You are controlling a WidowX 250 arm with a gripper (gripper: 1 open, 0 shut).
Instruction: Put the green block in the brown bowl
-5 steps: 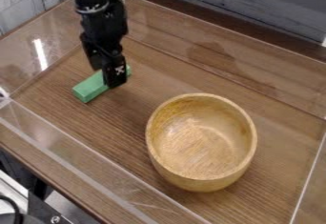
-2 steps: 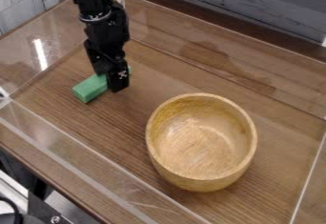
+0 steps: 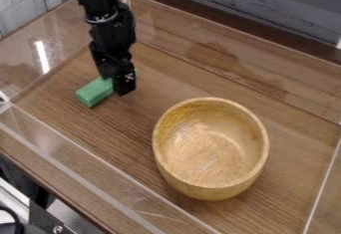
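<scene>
The green block (image 3: 92, 93) lies flat on the wooden table at the left, its far end partly hidden by the gripper. My black gripper (image 3: 114, 82) points straight down over that far end, fingers low at the block; its jaws look open, with the block not lifted. The brown bowl (image 3: 210, 146), a large round wooden bowl with nothing inside, sits to the right and nearer the camera, well apart from the block and gripper.
Clear plastic walls (image 3: 54, 138) fence the table's front and left sides. The wooden tabletop (image 3: 226, 59) stretches behind the bowl to a grey plank wall at the back.
The gripper has come down slightly and shifted a little right over the block's far end in the first half second. Since then nothing has moved.
</scene>
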